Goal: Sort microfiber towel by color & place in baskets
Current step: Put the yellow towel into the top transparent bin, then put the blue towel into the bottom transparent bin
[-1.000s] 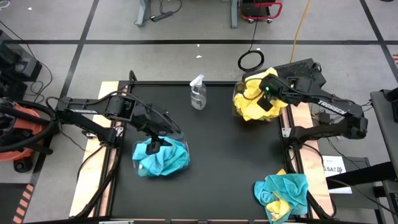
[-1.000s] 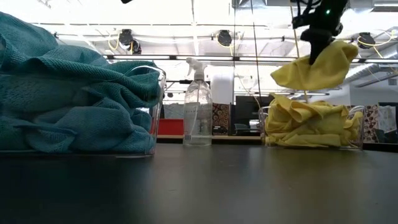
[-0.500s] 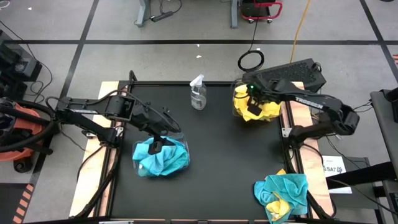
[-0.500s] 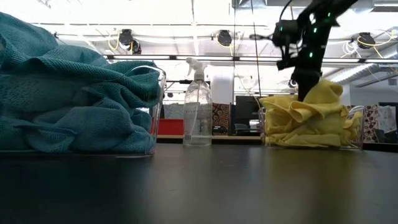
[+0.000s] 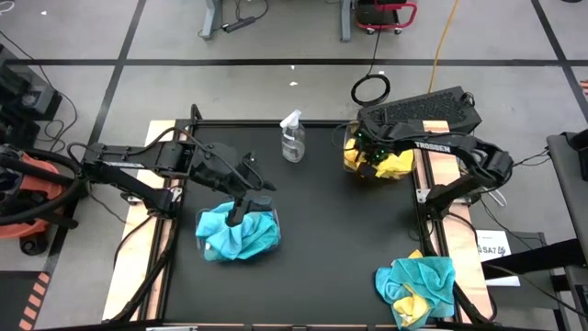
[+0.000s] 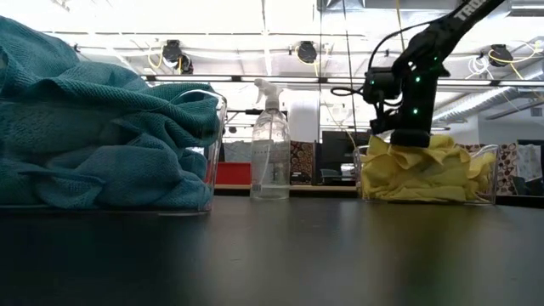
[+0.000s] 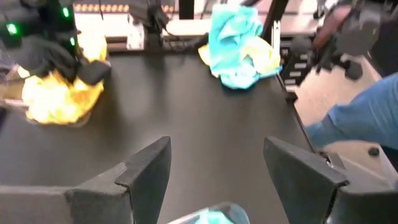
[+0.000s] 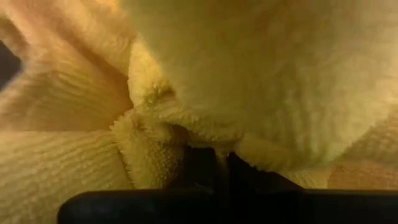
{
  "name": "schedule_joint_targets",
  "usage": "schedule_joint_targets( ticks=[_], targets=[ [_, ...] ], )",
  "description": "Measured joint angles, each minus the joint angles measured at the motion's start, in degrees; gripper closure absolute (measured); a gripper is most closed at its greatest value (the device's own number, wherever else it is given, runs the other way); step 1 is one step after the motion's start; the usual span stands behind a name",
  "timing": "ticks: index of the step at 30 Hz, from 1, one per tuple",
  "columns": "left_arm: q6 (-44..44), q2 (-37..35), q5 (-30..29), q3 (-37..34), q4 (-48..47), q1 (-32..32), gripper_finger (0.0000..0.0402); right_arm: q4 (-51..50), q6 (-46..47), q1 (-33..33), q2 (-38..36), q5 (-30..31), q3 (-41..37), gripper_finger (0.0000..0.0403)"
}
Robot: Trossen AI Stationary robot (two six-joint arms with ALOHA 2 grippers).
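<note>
A clear basket of teal towels (image 5: 237, 233) stands at the table's left (image 6: 110, 127). My left gripper (image 5: 243, 211) hovers part open well above it, and its wrist view shows both fingers spread wide (image 7: 216, 149). A second clear basket (image 6: 425, 174) at the far right holds yellow towels (image 5: 390, 164). My right gripper (image 5: 367, 154) is sunk into that yellow pile (image 6: 410, 140), shut on a yellow towel (image 8: 186, 93). A mixed heap of teal and yellow towels (image 5: 415, 287) lies at the near right corner. My right gripper comes from above, pointing down, into the yellow towels in the basket. A fold of yellow cloth (image 8: 155, 134) runs down between its fingers, and the towel lies bunched on the pile. The cloth hides the fingertips, so how many layers they hold does not show.
A clear spray bottle (image 5: 292, 138) stands upright at the far middle of the table (image 6: 270, 149), between the two baskets. The black table's middle (image 5: 322, 221) is bare. A person's blue-clad leg shows beyond the table's edge (image 7: 354, 124).
My right gripper has come down and toward the table's left, carrying the yellow towel that hung from it above the basket. The towel now lies pressed onto the yellow pile. My left gripper has shifted slightly toward the table's right, over the teal basket.
</note>
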Motion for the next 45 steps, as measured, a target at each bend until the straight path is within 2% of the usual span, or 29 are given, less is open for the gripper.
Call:
schedule_joint_targets(
  ticks=[13, 16, 24, 28, 36, 45],
  targets=[
    [0.0, 0.0, -0.5, 0.0, 6.4, 2.5, 0.0139, -0.7, -0.1, -0.8, 1.3, -3.1, 0.3, 0.0395],
    [-0.1, 0.0, -0.6, 0.0, 7.7, 2.9, 0.0139, -2.4, -0.1, -0.7, 0.0, -4.0, 1.2, 0.0375],
    [-0.1, 0.0, -1.4, 0.0, 7.5, 2.9, 0.0139, -8.2, 0.1, -0.7, -6.4, -5.4, 5.4, 0.0291],
    [-0.1, 0.0, -1.4, 0.0, 7.4, 2.9, 0.0139, -10.5, 1.4, -0.7, -9.5, -5.7, 6.9, 0.0265],
    [-0.1, 0.0, -1.4, 0.0, 7.4, 2.9, 0.0139, -12.8, 1.8, -0.7, -14.9, -6.1, 9.7, 0.0242],
    [-0.1, 0.0, -1.4, 0.0, 7.4, 2.9, 0.0139, -16.4, 1.8, -0.7, -18.8, -6.3, 16.8, 0.0241]
  ],
)
